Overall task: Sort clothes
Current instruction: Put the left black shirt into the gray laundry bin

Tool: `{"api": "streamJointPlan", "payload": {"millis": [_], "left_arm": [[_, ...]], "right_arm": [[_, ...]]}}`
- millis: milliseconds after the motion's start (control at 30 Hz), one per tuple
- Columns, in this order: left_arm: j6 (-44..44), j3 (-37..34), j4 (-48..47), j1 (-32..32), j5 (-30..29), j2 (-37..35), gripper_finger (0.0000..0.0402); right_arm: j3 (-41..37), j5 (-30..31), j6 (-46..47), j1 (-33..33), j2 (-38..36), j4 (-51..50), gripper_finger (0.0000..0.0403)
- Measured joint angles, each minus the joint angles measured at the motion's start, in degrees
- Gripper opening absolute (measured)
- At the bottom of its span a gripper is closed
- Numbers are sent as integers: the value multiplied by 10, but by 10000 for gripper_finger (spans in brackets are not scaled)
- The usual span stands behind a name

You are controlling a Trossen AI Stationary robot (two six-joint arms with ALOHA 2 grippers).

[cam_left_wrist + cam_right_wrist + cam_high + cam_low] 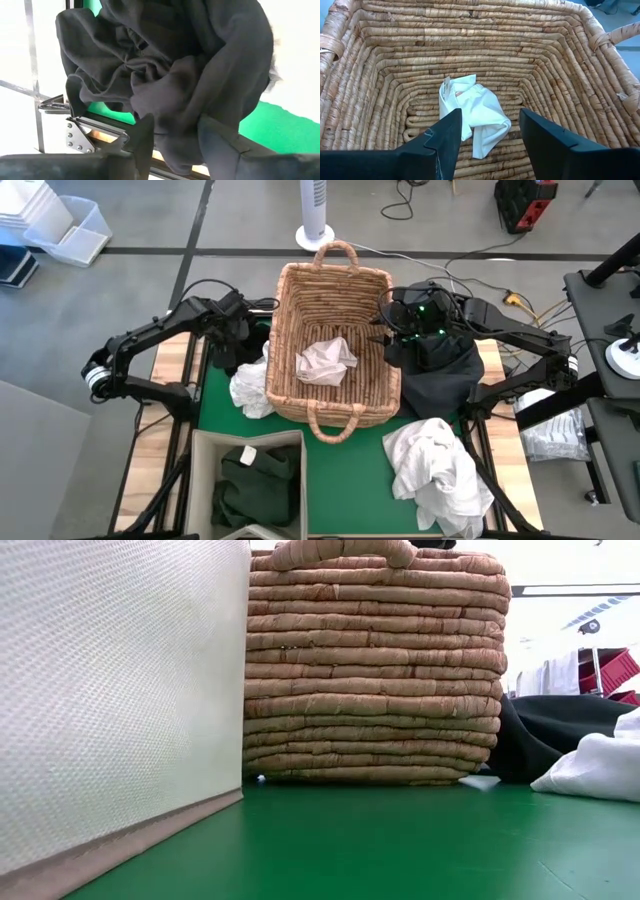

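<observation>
**Dark for my left, white next for my right**

My left gripper (172,135) is closing on a black garment (170,65) beside the wicker basket (290,300), bound for sorting. My right gripper (487,132) hangs unclenched over the white garment (472,112) inside, ready to descend.

in the low view the fabric bin (110,690) is cut by the left edge and the wicker basket (375,670) hides both arms. in the high view the white pile (440,470) is cut at the bottom, and the left gripper (232,340) is too dark to read.
</observation>
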Motion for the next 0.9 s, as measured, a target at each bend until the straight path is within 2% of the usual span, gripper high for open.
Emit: {"api": "streamJointPlan", "payload": {"millis": [200, 367, 600, 900], "left_arm": [[0, 0, 1, 1, 0, 0, 74], [1, 0, -1, 1, -2, 0, 10], [-16, 43, -77, 1, -4, -6, 1], [-52, 209, -94, -25, 12, -67, 0]], "right_arm": [[0, 0, 1, 0, 0, 0, 188], [0, 0, 4, 0, 0, 0, 191], [0, 0, 10, 0, 0, 0, 190], [0, 0, 21, 0, 0, 0, 183]]}}
